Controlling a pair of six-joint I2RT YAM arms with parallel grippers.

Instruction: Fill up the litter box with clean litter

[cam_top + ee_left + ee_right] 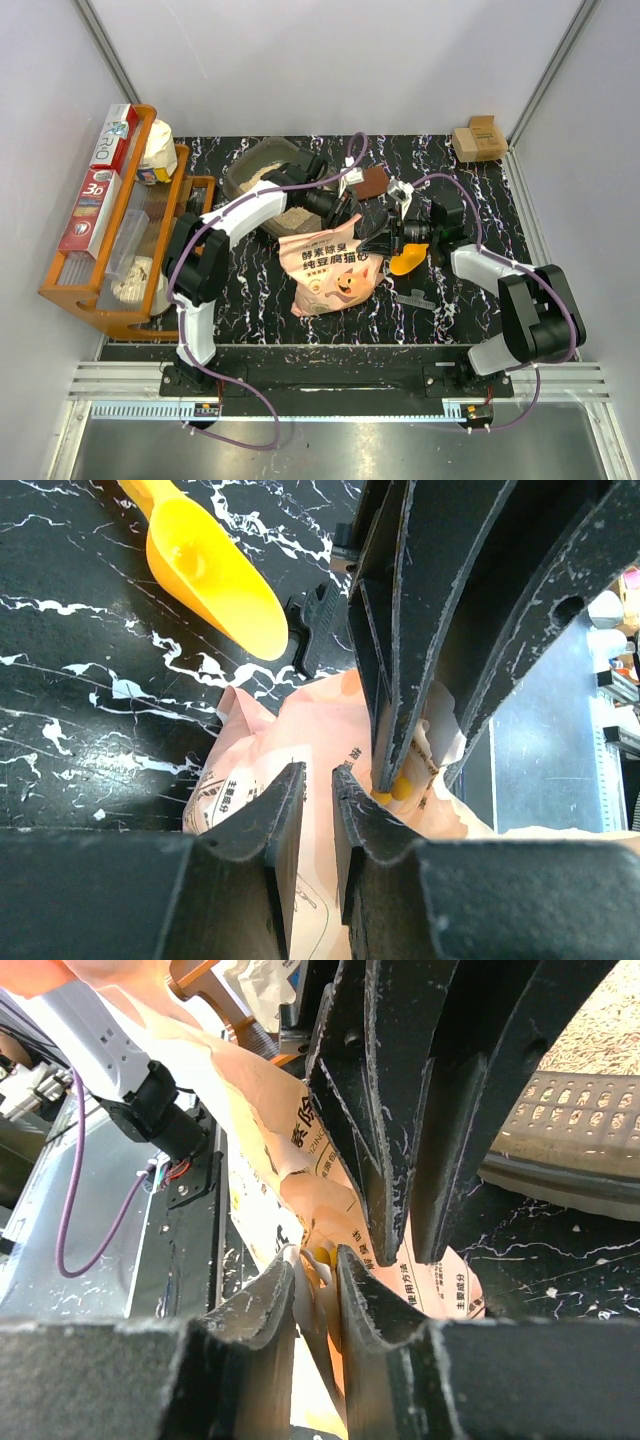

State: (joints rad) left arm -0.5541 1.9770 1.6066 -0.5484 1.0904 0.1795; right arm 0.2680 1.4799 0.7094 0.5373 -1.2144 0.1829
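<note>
Counter (480, 290): black marbled, and any spill lands here.
Litter box (237, 165): back left, behind the bag, with some clean litter (258, 176) inside.
Bag (328, 268): lying mid-counter, top edge toward the box.
Left hand (315, 785): narrow, empty, near the bag's top edge.
Right hand (315, 1265): narrow, nipping that edge just beside it.
Scoop (406, 263): right of the bag, unheld.
Risk: 1 small pinch may slip or tear the film, and an uneven lift would dump granules short of the box.

The bag (330, 268) is lying mid-table. The litter box (243, 160) is sitting at its 11 o'clock, the scoop (408, 263) at 3 o'clock.
</note>
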